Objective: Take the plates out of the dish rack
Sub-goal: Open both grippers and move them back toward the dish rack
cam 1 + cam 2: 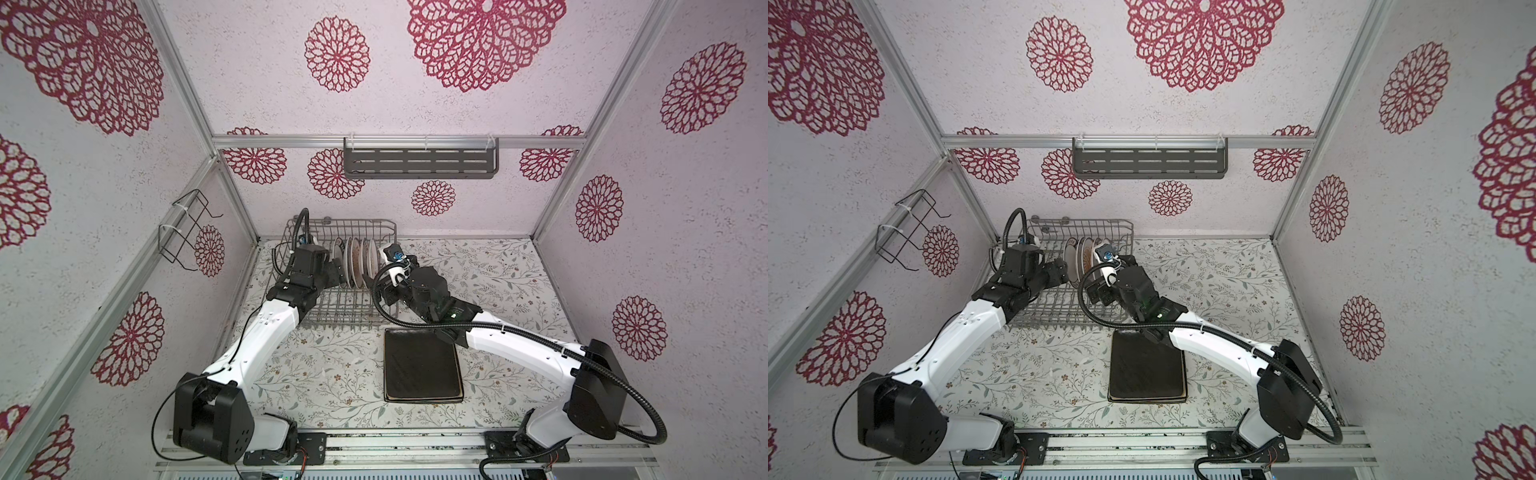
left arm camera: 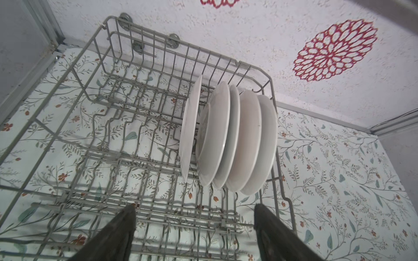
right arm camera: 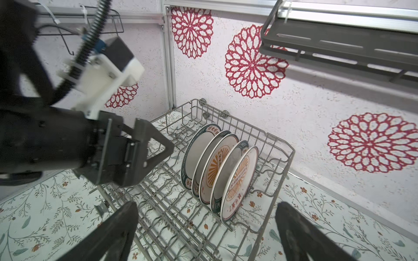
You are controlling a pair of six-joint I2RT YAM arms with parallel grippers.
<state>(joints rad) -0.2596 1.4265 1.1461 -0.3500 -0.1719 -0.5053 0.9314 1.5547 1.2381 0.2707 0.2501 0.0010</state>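
At the reach for the plates (image 3: 226,167), seemingly 5 upright at 1 o'clock in the rack (image 3: 291,151), left gripper (image 2: 194,209) and right gripper (image 3: 207,205) gaped empty; next, 1 likely needed to pinch a rim squarely.

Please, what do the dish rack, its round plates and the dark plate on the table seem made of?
Dish rack: probably metal wire with a matte grey coating, judging by its thin bent rods.
Round plates: likely glazed ceramic or melamine; smooth, slightly glossy, printed rims.
Dark plate: perhaps stoneware; dull, dark-brown textured surface.
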